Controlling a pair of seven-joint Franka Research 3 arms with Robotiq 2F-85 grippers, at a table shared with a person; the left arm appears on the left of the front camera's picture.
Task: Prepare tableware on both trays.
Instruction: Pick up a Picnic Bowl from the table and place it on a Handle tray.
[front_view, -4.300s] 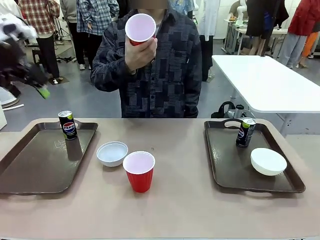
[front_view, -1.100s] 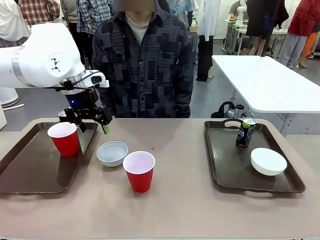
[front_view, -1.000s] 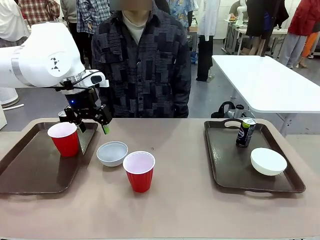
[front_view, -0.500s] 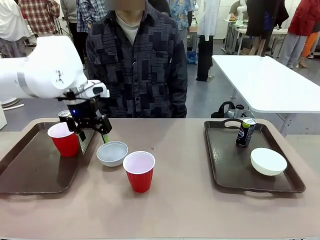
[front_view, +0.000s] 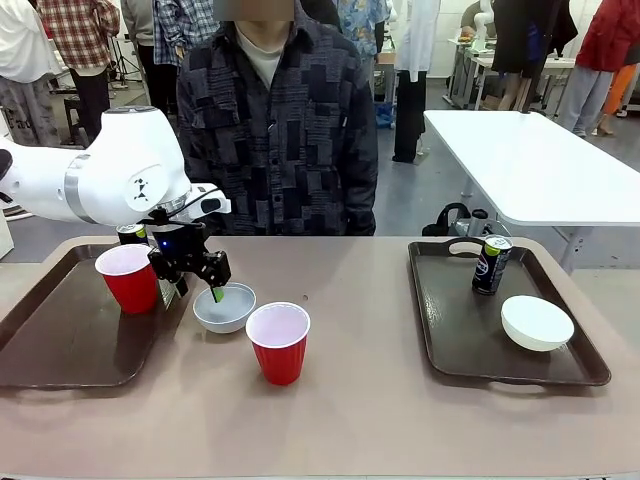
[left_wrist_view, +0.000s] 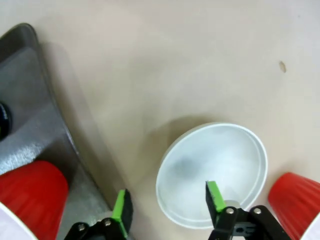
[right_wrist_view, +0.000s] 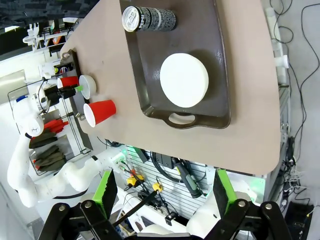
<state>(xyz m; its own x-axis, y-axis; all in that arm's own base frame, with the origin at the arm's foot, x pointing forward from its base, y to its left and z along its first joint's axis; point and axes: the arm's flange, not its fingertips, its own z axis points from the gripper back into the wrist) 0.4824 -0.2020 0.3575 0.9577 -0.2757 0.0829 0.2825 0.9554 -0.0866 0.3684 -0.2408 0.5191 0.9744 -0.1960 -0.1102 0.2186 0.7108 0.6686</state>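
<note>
Bowl (front_view: 224, 307): small, round, white, empty; upright on the bare surface (front_view: 380, 410), directly under the left pincer (front_view: 198, 290).
Left pincer: spread, holding nothing. In the wrist view one green pad hangs inside the bowl (left_wrist_view: 212, 170) and the other outside it, so the near rim lies between them.
Contact: cannot tell whether either pad touches the rim.
Left tray (front_view: 60, 345): just beside the left pincer, on its outer-pad side; its raised edge lies close to the bowl but apart from it.
Cup (front_view: 130, 278): red, standing on the left tray, next to the left pincer.
Second cup (front_view: 278, 342): red, on the surface, close to the bowl on the side away from the left tray.
Right tray (front_view: 450, 325): well apart from the left pincer; it carries a can (front_view: 490, 264) and another bowl (front_view: 537, 322).
Right pincer (right_wrist_view: 165, 187): spread wide, empty, high up, off the robot's side of the right tray.
Handling, judged: light and rigid, with a smooth, probably slippery wall. The bowl is too wide to span, so a rim pinch is the workable hold.
Hold point, judged: the thin rim, one pad inside and one outside, set deep enough that the wall does not slide out.
Risk, judged: a one-sided hold may let the bowl tilt or swing, and the second cup stands near enough to be knocked.
Step, judged: closing on the rim, then lifting over the left tray's edge.
</note>
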